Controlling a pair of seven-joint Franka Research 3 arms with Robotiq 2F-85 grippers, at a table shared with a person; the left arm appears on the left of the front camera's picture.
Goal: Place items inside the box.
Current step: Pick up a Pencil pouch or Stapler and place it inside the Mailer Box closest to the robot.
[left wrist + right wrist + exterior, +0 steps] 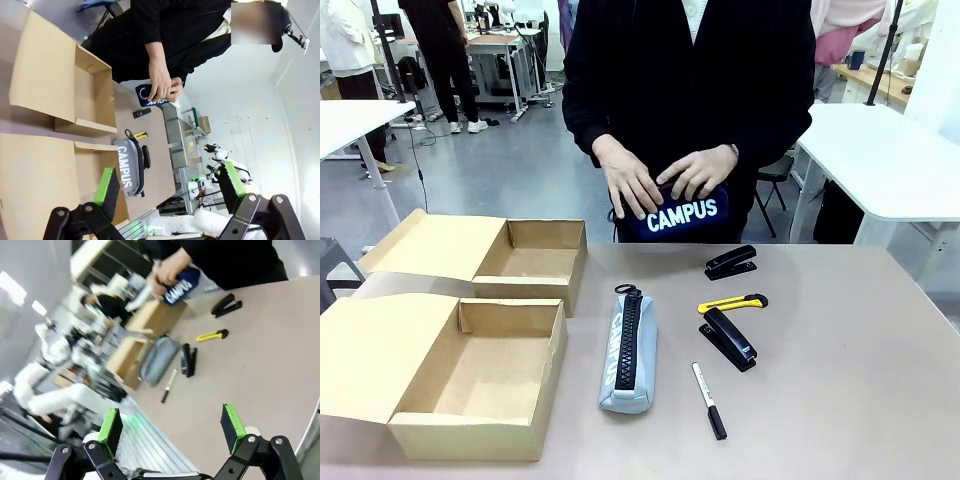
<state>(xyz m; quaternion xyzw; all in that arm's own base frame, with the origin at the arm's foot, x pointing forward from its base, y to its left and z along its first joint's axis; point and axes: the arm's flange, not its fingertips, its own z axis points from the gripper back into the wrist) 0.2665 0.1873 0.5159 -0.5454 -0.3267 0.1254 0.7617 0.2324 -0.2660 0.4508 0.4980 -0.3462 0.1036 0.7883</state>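
A grey CAMPUS pencil case [629,350] [128,168] [158,359] lies mid-table beside the near open cardboard box [470,385]. A second open box [525,262] [92,95] sits behind it. Right of the case lie two black staplers [731,262] [728,338], a yellow utility knife [732,302] [212,335] and a marker pen [708,399] [168,385]. The person's hands [660,180] hold a navy CAMPUS case [682,214] [150,95] [180,286] at the far edge. My left gripper [167,187] and right gripper [172,425] are open, high above the table, holding nothing.
The right third of the tan table [860,380] is bare. White tables [880,160] stand behind the person. Box flaps [370,350] spread toward the left edge.
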